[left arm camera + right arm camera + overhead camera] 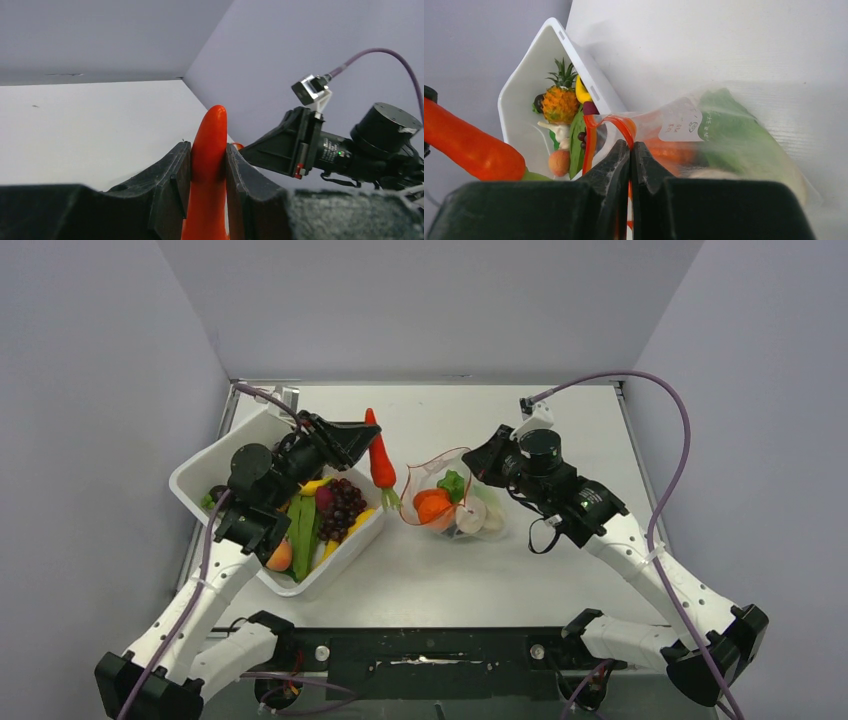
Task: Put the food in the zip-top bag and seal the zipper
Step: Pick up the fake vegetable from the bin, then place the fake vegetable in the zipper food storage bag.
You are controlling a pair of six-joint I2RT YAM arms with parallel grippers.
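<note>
The left jaws are clamped on the carrot (207,170), whose orange tip juts out beyond them. The right jaws are pinched together on the zipper (590,140) of the zip-top bag (679,125), which spreads ahead of them on the counter (724,50).

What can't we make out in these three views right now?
1. carrot, lower end: left wrist view, cut off by the bottom edge, flanked by the left gripper.
2. pale items in the zip-top bag: too small in the top view, blurred behind plastic in the right wrist view.
3. tub, part of its contents: top view, left arm covers them.
4. zipper at the grip: right wrist view, pinched inside the shut right gripper.
</note>
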